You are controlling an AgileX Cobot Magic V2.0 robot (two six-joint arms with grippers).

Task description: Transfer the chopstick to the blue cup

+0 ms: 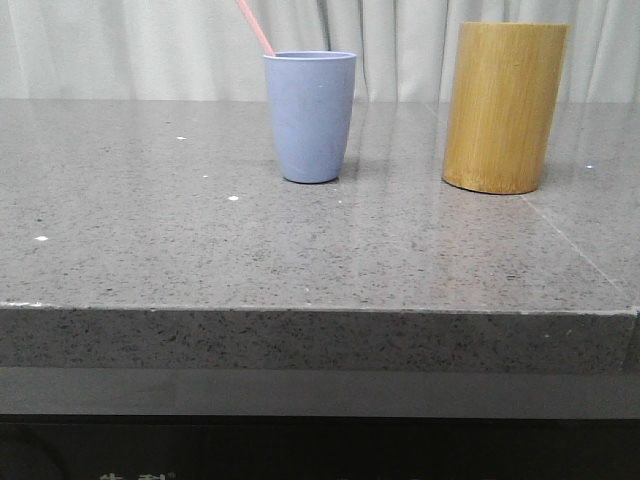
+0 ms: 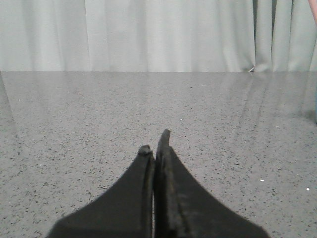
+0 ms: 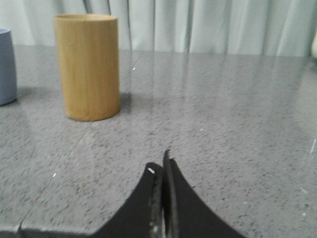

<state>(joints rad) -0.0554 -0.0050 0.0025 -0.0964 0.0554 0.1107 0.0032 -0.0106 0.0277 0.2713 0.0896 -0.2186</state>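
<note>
The blue cup (image 1: 310, 115) stands upright on the grey stone table, near the middle and toward the back. A pale pink chopstick (image 1: 255, 26) rises out of its mouth, leaning to the left, its top cut off by the frame. In the right wrist view the blue cup (image 3: 7, 65) shows at the edge. My left gripper (image 2: 155, 143) is shut with nothing between its fingers, low over bare table. My right gripper (image 3: 159, 163) is also shut and empty, on the near side of the bamboo cylinder and well apart from it.
A tall yellow-brown bamboo cylinder (image 1: 503, 106) stands right of the cup, also seen as the cylinder (image 3: 87, 66) in the right wrist view. The table's front edge (image 1: 320, 312) runs across the front view. Pale curtains hang behind the table.
</note>
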